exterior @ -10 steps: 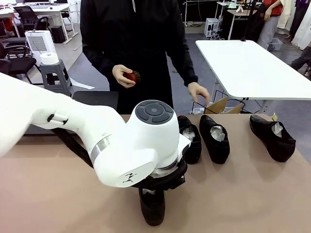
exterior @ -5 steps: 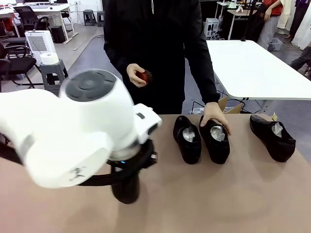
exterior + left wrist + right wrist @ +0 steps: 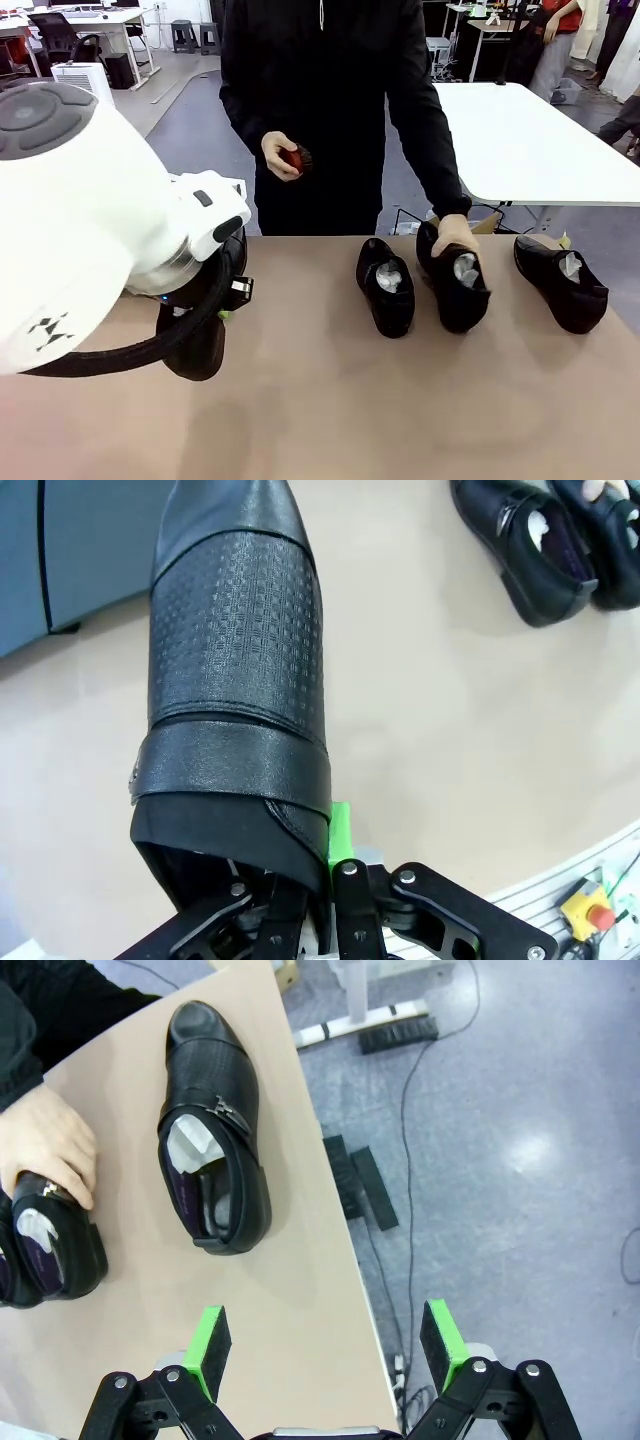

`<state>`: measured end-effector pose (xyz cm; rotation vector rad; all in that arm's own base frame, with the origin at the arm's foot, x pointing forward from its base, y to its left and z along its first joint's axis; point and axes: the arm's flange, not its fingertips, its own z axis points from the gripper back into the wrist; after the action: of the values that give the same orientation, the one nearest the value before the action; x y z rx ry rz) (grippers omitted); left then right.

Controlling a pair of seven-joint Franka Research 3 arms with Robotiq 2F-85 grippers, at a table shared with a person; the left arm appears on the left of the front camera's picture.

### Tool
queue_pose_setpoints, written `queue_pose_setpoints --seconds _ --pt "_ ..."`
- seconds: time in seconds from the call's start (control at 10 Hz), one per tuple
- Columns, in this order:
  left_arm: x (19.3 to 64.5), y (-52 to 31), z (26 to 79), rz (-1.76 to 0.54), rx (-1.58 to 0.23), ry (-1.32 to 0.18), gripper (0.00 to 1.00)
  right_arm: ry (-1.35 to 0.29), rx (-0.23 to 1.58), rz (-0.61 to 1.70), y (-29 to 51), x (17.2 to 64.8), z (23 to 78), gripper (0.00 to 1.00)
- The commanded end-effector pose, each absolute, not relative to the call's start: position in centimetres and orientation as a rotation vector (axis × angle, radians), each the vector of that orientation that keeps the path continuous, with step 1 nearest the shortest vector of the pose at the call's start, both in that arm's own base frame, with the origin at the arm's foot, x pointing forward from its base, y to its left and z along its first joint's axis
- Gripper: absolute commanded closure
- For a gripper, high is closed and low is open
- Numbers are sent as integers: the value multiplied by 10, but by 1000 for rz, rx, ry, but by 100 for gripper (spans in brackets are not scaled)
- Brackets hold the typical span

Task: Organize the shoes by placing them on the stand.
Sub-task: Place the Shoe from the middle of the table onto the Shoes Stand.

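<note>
Brown table (image 3: 330,420), lower left: one shoe (image 3: 235,680) is clamped at the heel by the left gripper (image 3: 300,865), toe near the stand (image 3: 60,570) at upper left. None is seen racked yet. A second shoe (image 3: 387,285) lies loose at centre, a third shoe (image 3: 462,295) is held by a hand (image 3: 455,235), and a fourth shoe (image 3: 560,280) waits at right. The right gripper (image 3: 325,1345) is spread wide, empty.
</note>
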<state>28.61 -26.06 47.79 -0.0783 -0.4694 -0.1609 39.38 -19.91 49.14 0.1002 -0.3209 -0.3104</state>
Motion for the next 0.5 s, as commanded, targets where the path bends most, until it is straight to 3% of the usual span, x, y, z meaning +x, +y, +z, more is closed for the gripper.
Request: queue_pose_setpoints --seconds 0.0,0.2,0.4 --pt "287 -274 472 -160 -56 -475 100 -327 97 -307 -199 393 493 0" --pt "285 -265 473 -167 -66 -465 100 -327 97 -307 -199 393 493 0" --pt "317 -221 495 -165 113 -696 100 -327 97 -307 -199 393 493 0"
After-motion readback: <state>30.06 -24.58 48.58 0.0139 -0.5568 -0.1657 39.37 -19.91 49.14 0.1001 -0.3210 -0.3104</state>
